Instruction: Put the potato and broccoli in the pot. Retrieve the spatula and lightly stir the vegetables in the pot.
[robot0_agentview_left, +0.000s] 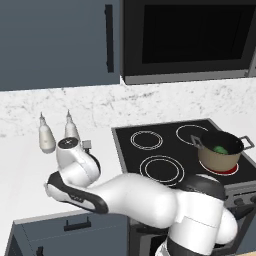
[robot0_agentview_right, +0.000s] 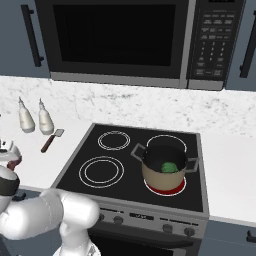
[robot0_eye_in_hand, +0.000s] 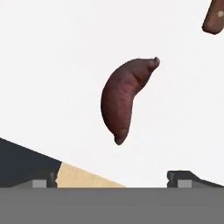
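Directly below the hand camera, the potato lies alone on the white counter, curved, its pointed tip toward the upper right of that view. The gripper hovers over it with its two dark fingertips spread wide, one at each side, touching nothing. One brown end of the spatula handle shows at the top right corner of the hand view. From the right base view, the spatula rests on the counter just beside the stove's left edge, near two white bottles by the back wall. On the front right burner stands the pot, with the broccoli inside it.
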